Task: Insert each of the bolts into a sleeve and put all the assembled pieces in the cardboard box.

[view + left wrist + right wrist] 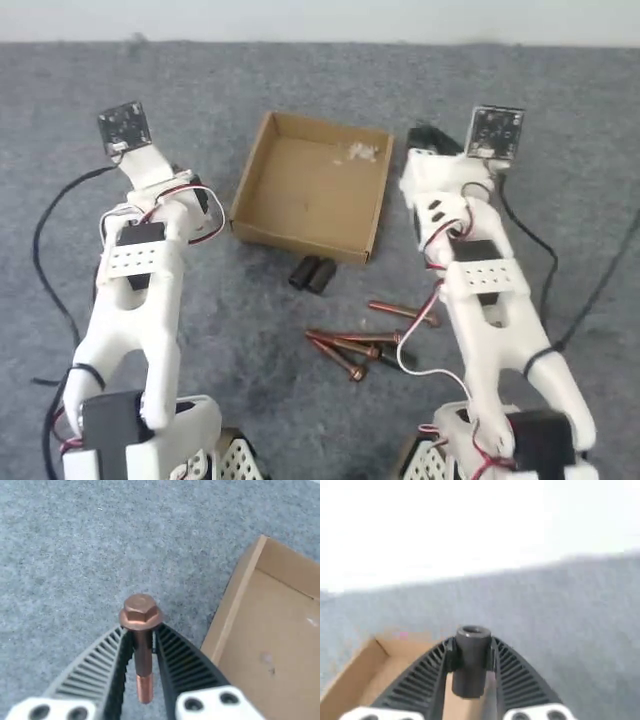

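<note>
Gripping a copper bolt [141, 615] by its shank, the left claw [142, 630] is clenched, with the hexagonal head standing just past its fingertips above the grey carpet [75, 545]. Observed likewise: the right claw [471, 642] is clamped on a black sleeve [470, 665], whose open bore end projects beyond the tips. The cardboard box [300, 240] lies between the two claws, with one wall just beside the left claw and a corner beneath the right. Two further sleeves [312, 273] lie touching each other behind both claws, against the box's near wall. Several loose bolts [350, 348] lie farther back, between the arms.
</note>
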`<move>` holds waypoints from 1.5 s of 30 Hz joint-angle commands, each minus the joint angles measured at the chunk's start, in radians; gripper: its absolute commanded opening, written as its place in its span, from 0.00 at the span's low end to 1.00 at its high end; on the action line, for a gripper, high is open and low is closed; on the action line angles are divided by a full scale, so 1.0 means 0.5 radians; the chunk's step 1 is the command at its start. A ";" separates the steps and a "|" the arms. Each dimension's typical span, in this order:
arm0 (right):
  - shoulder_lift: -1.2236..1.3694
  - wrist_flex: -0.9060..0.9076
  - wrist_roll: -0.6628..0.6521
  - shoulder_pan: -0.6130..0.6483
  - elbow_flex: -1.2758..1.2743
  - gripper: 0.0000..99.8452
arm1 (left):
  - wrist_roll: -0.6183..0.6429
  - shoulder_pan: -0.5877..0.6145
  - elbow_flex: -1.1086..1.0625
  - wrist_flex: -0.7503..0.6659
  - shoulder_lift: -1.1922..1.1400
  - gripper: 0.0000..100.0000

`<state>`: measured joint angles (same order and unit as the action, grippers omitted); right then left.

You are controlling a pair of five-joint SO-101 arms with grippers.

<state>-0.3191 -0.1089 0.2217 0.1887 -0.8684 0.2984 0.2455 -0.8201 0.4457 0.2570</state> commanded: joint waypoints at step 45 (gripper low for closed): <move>0.284 -2.374 -0.172 0.621 -1.608 0.01 | -0.264 -0.098 0.186 -0.071 -0.206 0.01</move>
<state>-0.1749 -1.2766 0.1557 0.5017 -1.6525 0.1741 0.2194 -0.7864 0.4457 0.1481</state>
